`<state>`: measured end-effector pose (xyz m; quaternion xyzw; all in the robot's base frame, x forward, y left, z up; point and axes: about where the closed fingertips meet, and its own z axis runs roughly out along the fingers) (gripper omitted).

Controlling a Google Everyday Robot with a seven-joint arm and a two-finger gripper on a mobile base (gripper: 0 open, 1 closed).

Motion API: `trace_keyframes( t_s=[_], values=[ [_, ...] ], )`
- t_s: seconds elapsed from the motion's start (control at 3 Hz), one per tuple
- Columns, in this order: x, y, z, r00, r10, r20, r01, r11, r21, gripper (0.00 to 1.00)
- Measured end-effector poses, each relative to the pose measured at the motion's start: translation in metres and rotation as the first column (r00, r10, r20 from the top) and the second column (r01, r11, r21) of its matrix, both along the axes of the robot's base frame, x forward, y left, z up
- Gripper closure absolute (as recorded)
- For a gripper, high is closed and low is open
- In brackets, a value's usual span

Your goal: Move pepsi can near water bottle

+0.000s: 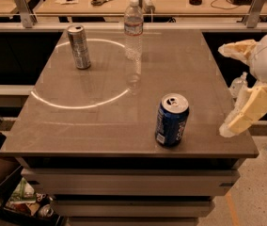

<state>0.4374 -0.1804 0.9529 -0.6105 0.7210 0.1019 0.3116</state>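
The short blue pepsi can with its silver top and white label patch [171,120] stands upright close to the front edge of the grey-brown tabletop [100,121], toward the front right corner, with nothing touching it. The tall clear plastic water bottle with a white cap and red-banded label [133,29] stands upright near the middle of the tabletop's far half, well apart from the pepsi can. A slim silver-grey can [79,46] stands toward the far left corner. The cream-coloured two-finger gripper [223,91] hangs just off the right edge, beside the pepsi can but apart from it. Its fingers [248,112] are spread wide and hold nothing. This looks like the approach step, with no grasp yet made. The next move probably calls for bringing the spread fingers in over the right edge, level with the pepsi can's body, so they straddle it squarely before closing. A glancing touch near the rim could tip it toward the front edge.
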Motion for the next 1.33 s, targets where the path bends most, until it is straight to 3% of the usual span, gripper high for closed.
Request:
trace_keyframes(
  t_s=[0.33,0.67,1.0,1.33],
  values=[
    [-0.001,0.022,-0.015,0.9984,0.056,-0.003,-0.055,0.985,0.162,0.0],
    [0.005,0.044,-0.03,0.9921,0.126,-0.008,-0.117,0.946,0.302,0.0],
    [0.013,0.058,-0.05,0.9838,0.179,-0.006,-0.16,0.892,0.423,0.0],
    [0.016,0.058,-0.066,0.981,0.193,0.013,-0.172,0.841,0.513,0.0]
  ],
)
